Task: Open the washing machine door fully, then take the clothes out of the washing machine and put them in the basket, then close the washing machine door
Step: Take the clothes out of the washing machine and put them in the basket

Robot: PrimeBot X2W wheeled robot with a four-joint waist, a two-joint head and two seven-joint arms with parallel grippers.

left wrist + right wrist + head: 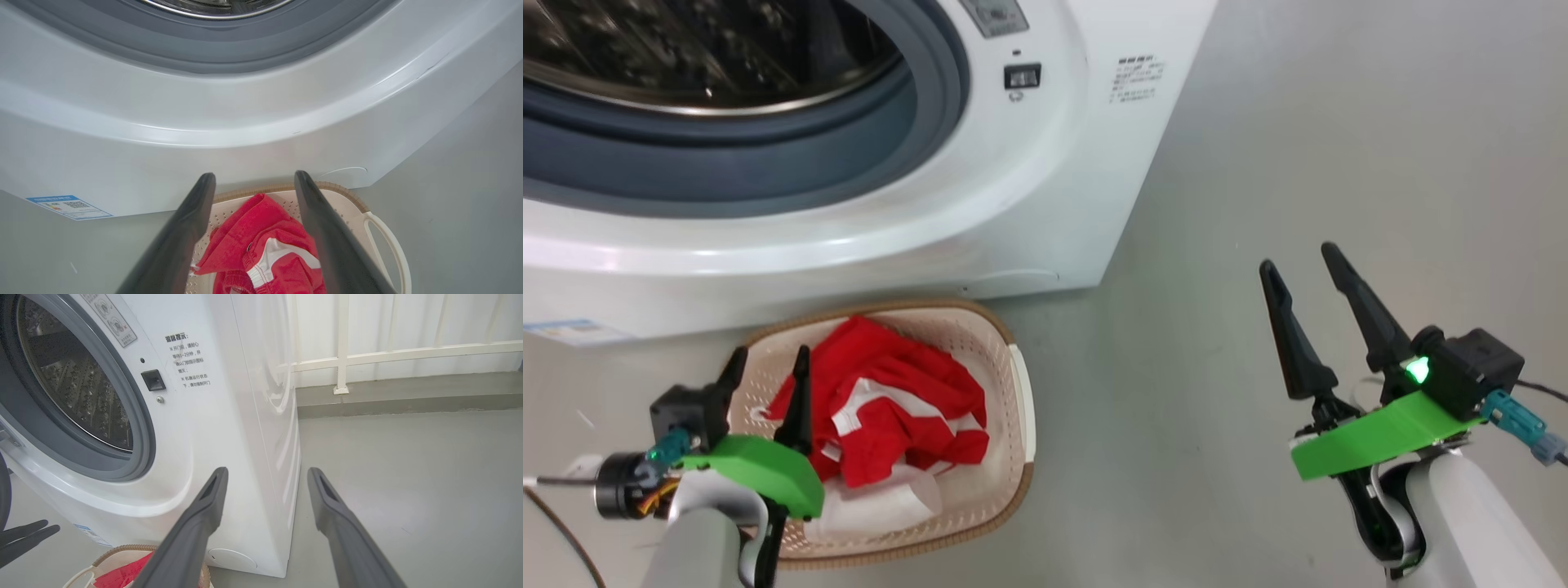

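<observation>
The clothes (890,408) lie heaped in the basket (1023,408), which sits on the floor (1339,163) just in front of the washing machine (1029,204) (its drum mouth stands uncovered). The left pincer (770,357) hangs over the basket's left side, its 2 fingers spread, gripping nothing. The right pincer (1298,260), likewise spread, hangs well apart over the floor.

Red and white clothes in a cream basket, white machine, grey floor.
Lower left: the clothes (890,400) are red with white stripes, and the basket (980,343) is perforated cream with a brown woven-look rim. Upper left: the washing machine (1045,204) is white, with a grey gasket (768,167) and a blue label (572,331).
</observation>
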